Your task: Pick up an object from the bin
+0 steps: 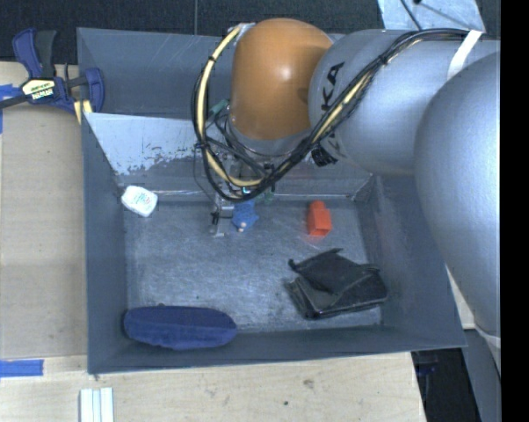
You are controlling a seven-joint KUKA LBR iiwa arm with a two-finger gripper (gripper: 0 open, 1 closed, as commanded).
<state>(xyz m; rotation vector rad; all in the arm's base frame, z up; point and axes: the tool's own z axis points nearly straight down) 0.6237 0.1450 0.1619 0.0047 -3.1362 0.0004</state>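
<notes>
Low at the back middle of the bin, the gripper sits right at a small blue piece — clenched or released, can't tell. Risk — a shallow pinch could flick it toward the orange block.

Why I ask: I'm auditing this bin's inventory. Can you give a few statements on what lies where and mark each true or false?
1. The hand is over the far middle of the bin, next to a small blue thing. True.
2. An orange block lies in the near left corner. False: the orange block lies by the far wall, to the view's right of the hand.
3. A black folded pouch lies at the near right. True.
4. The blue oblong pouch rests on the black one. False: the blue oblong pouch lies apart from it, along the near wall at the view's left.
5. A small white thing lies at the far left. True.
</notes>
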